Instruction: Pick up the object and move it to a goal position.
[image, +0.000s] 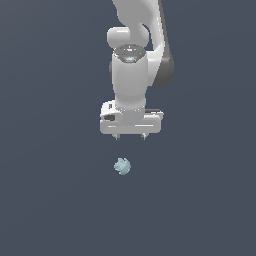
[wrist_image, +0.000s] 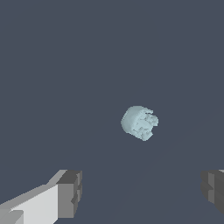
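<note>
The object (image: 122, 166) is a small pale blue-green knobbly lump lying on the dark grey floor. My white gripper (image: 130, 136) hangs above it, apart from it, with a clear gap between the fingertips and the lump. In the wrist view the object (wrist_image: 139, 123) lies ahead of the two grey fingertips (wrist_image: 72, 192), which stand wide apart with nothing between them. The gripper is open and empty.
The plain dark grey floor (image: 50, 200) surrounds the object on all sides. The white arm (image: 137, 55) rises above the gripper toward the top of the exterior view. No other objects show.
</note>
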